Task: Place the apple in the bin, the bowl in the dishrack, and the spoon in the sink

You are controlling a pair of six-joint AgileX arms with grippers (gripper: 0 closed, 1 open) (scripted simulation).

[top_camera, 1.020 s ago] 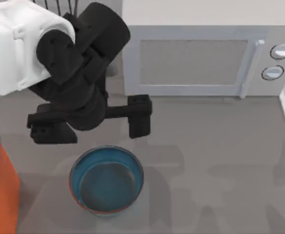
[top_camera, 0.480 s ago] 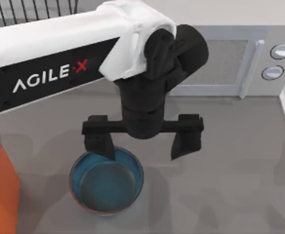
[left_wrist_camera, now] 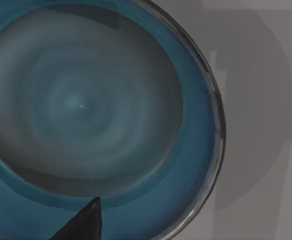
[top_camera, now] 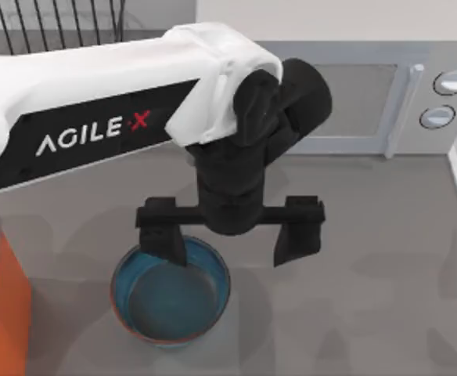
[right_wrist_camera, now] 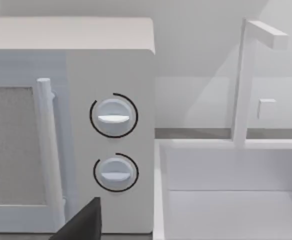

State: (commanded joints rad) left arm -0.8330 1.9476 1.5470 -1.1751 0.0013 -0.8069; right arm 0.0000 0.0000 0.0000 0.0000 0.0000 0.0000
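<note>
left gripper (top_camera: 230, 244) | spread wide | one finger inside bowl (top_camera: 170, 291) rim | holding nothing

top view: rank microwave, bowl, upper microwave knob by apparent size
1. microwave, partly behind the left arm.
2. bowl, under the open left pincer.
3. upper knob, about equal to the lower knob.
</note>
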